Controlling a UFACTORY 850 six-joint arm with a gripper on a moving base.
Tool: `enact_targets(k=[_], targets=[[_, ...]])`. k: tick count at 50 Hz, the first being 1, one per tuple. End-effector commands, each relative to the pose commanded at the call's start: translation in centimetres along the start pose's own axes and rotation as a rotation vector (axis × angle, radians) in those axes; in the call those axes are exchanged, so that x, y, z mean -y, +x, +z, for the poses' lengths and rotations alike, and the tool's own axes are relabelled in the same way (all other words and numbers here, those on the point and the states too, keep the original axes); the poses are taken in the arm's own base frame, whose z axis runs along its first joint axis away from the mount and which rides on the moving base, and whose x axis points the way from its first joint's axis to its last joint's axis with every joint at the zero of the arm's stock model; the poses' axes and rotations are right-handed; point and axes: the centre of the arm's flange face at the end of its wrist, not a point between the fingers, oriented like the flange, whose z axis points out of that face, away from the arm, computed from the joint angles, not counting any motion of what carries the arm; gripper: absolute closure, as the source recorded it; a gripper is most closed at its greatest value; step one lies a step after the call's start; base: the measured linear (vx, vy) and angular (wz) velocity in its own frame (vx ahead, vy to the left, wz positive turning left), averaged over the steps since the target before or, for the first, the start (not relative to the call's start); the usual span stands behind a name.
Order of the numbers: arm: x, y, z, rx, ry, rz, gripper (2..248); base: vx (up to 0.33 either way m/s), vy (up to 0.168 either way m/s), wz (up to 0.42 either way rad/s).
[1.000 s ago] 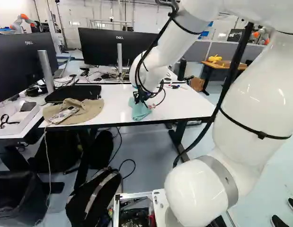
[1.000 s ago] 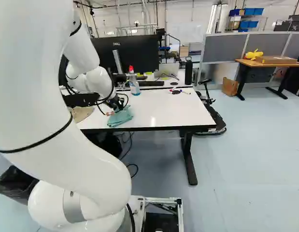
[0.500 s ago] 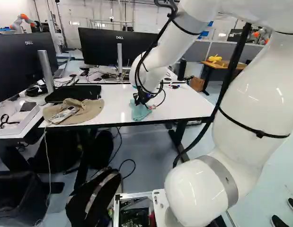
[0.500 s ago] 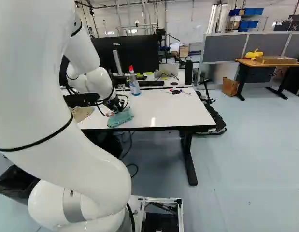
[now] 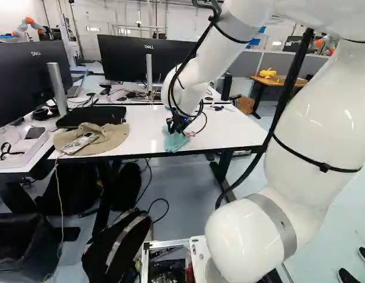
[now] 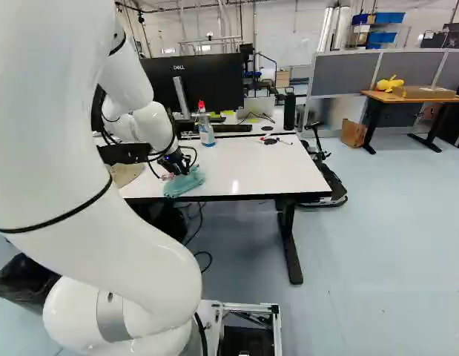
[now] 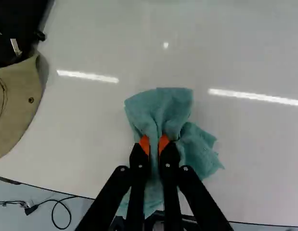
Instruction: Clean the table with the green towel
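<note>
Gripper [image 5: 177, 126], black, orange pads [image 7: 144, 144] — closed on a fold of the green towel [image 5: 176, 141], bunched at the white table's [image 5: 229, 134] near edge, centre of the left base view. Tan hat [image 5: 107, 139], left of there. Bottle [image 6: 206, 133] — upright, upper middle, right base view.

far ahead of the tool [image 5: 177, 128] there is a white wall [image 5: 102, 16]. farther ahead and to its right stand a grey partition [image 6: 344, 74] and a desk with wooden top [image 6: 381, 96]. the floor [image 6: 362, 245] is pale blue-grey, and the light is bright.
</note>
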Motion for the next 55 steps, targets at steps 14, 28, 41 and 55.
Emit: enact_targets(k=[14,28,41,55], targets=[[2.2,-0.6,-0.2,0.003,0.024,-0.045,209,0.0,0.0,0.0],[4.2,-1.9,-0.7,0.007,0.049,-0.091,209,0.0,0.0,0.0],[3.9,-4.1,-1.8,0.007,0.051,-0.094,209,0.0,0.0,0.0],[1.9,-5.7,-2.7,0.003,0.031,-0.057,209,0.0,0.0,0.0]])
